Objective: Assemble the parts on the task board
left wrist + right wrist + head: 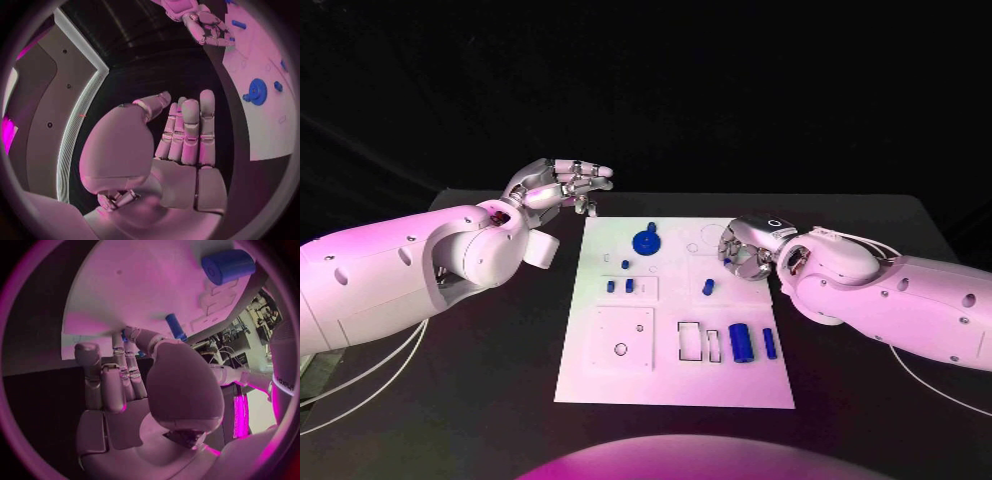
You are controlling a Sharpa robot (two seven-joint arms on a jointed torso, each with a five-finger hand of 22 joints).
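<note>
Little looks assembled yet: the blue gear [646, 240] is seated on the task board [672, 385], while two blue cylinders [740, 341] lie loose near its front. The left robot hand [564, 187] is held flat and empty beyond the board's far-left corner; the right robot hand [743, 250] is held above the board by a small blue peg [708, 287], its hold unclear.

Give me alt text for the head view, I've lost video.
A white task board lies mid-table with blue parts on it, including a gear and two cylinders. The right hand is above the board's far right edge; the left hand hovers off its far left corner, holding nothing.
</note>
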